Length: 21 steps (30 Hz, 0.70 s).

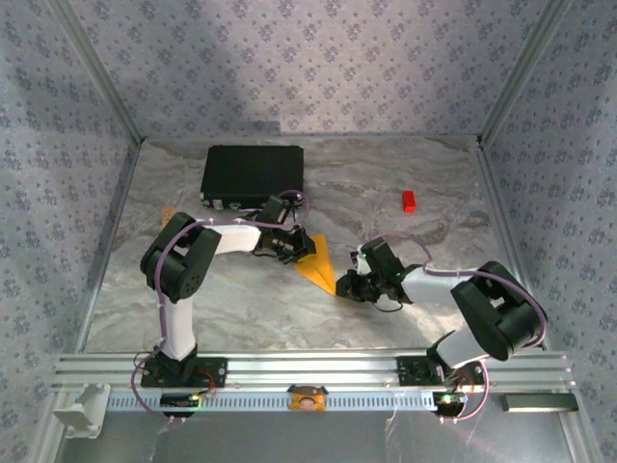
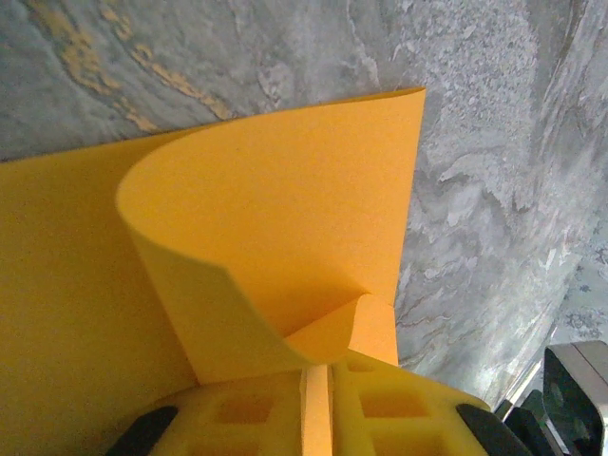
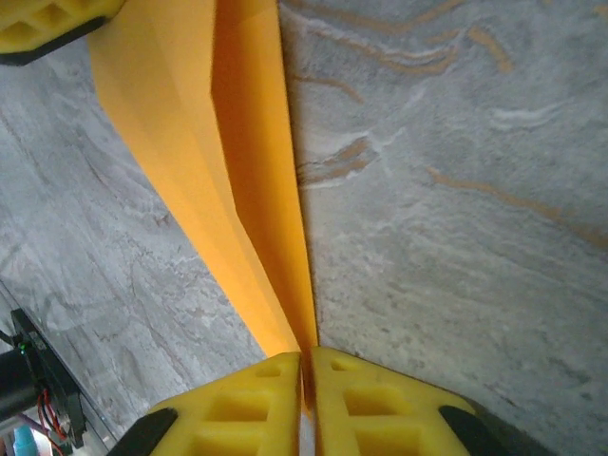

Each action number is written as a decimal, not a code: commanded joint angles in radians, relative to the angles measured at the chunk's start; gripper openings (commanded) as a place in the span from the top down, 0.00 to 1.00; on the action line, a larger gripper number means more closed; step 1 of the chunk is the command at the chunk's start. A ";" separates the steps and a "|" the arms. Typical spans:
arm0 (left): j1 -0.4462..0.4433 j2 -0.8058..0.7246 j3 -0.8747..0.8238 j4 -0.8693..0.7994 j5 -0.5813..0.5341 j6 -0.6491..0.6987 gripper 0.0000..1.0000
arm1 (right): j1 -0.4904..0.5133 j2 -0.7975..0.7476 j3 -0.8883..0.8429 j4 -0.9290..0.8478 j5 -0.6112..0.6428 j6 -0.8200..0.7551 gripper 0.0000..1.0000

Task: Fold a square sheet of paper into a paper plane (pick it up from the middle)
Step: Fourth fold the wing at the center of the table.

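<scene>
A: How far is the folding now?
B: About the middle, I think. The thin orange-yellow sheet of paper is at the centre of the grey marbled table, between both arms. It is already narrowed to a long point, but one flap curls up loose.
A: And the grippers?
B: The left gripper pinches the wide end, and the right gripper is pressed together on the tip. Flattening this flap and the wing folds seem left to do.
</scene>
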 commanded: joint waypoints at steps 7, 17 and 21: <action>0.014 0.025 -0.032 -0.024 -0.068 0.013 0.86 | 0.020 -0.015 -0.065 -0.247 0.039 0.007 0.91; -0.008 0.021 -0.052 -0.012 -0.059 0.023 0.86 | 0.018 -0.182 0.005 -0.294 0.109 0.020 0.88; -0.015 0.022 -0.053 -0.011 -0.056 0.026 0.86 | -0.013 -0.212 0.041 -0.209 0.055 -0.001 0.90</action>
